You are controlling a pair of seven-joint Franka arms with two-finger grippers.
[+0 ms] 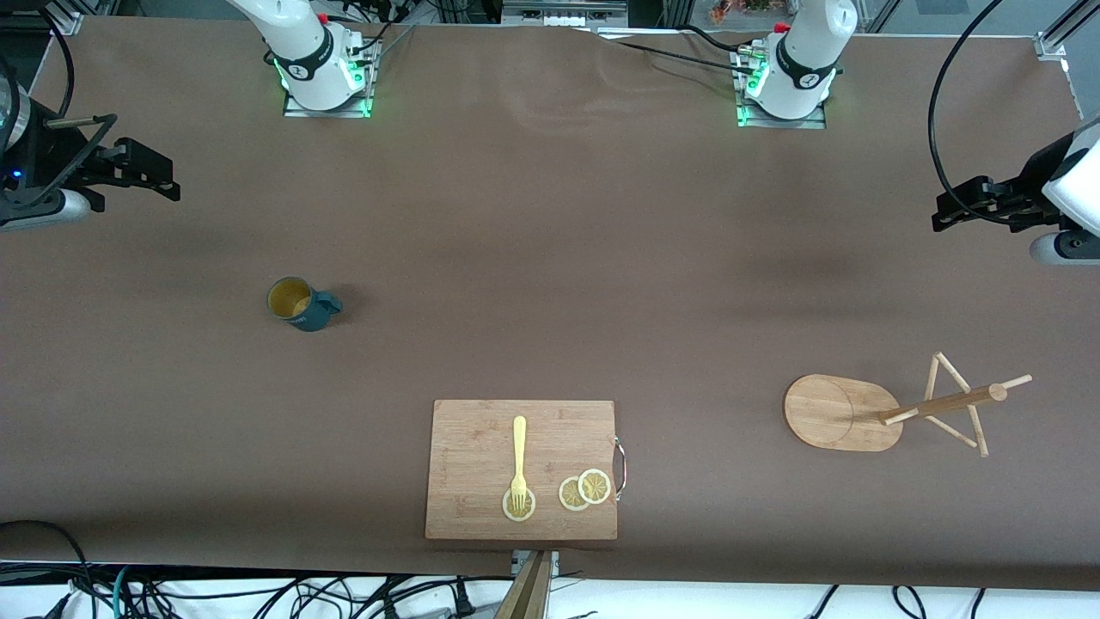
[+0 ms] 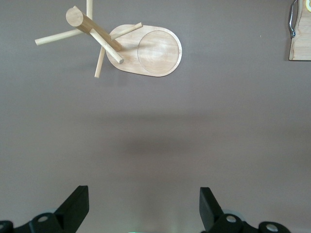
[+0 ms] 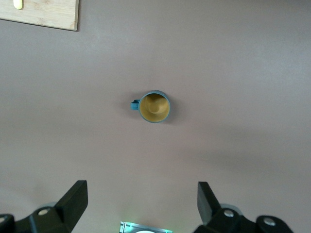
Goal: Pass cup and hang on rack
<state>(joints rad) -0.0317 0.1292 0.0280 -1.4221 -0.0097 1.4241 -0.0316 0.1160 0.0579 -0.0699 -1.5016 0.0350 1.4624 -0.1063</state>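
A: Right wrist view puts the cup (image 3: 154, 107) upright on the bare tabletop (image 3: 243, 73), its yellow inside facing up and its handle sticking out sideways. The right hand (image 3: 141, 204) hangs well above it with its fingers spread wide and nothing between them.

B: And the left hand (image 2: 144, 206)?

A: Also spread wide and empty, waiting over the tabletop at the left arm's end. The rack (image 2: 146, 51) stands there upright on its oval base, well apart from the cup, which sits toward the right arm's end.

B: So the right arm likely reaches first. How should it take the cup?

A: Probably by the rim or wall away from the handle, so the handle stays free for the pass and for a peg.

B: Anything in the way?

A: The cutting board (image 1: 522, 469) with the fork (image 1: 519, 460) and lemon slices (image 1: 584, 488) lies nearer the front camera, between cup and rack. A handover carried high over the middle should clear it.
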